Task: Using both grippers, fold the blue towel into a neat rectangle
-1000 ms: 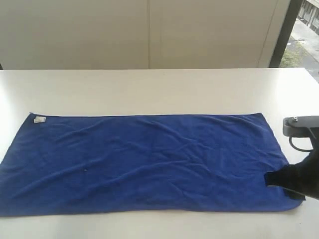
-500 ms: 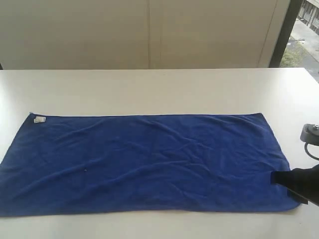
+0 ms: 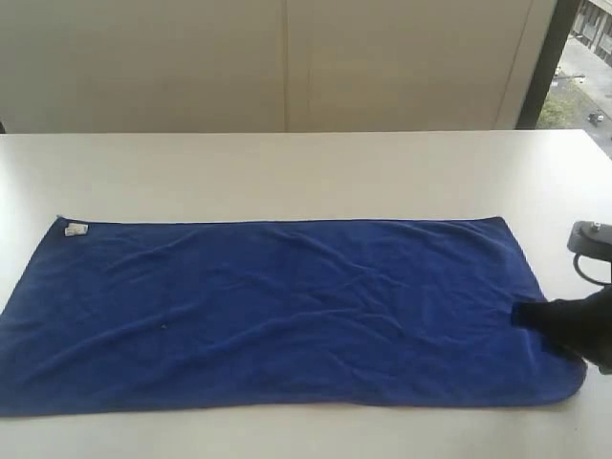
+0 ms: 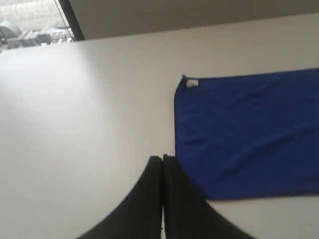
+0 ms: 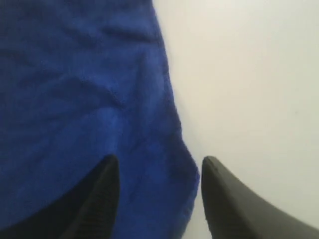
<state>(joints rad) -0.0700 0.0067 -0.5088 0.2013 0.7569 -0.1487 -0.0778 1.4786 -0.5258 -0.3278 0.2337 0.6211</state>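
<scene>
The blue towel (image 3: 277, 311) lies spread flat and long across the white table (image 3: 287, 172), its small white tag (image 3: 75, 229) at the far left corner. My right gripper (image 3: 528, 316) hovers at the towel's near right corner, black and partly cut off by the frame edge. In the right wrist view the right gripper (image 5: 159, 167) is open, one finger over the cloth (image 5: 79, 99), the other over bare table, with the towel's edge between them. In the left wrist view my left gripper (image 4: 162, 160) is shut and empty, held high above the table, well away from the tag (image 4: 192, 83).
A pale wall runs behind the table (image 3: 287, 57). A dark window frame (image 3: 540, 62) stands at the far right. The table's right edge lies close beyond the right arm.
The right gripper pulled back to the right, then came in again and slightly farther up the towel's right edge. The towel's near right corner now shows uncovered. The towel has not shifted.
</scene>
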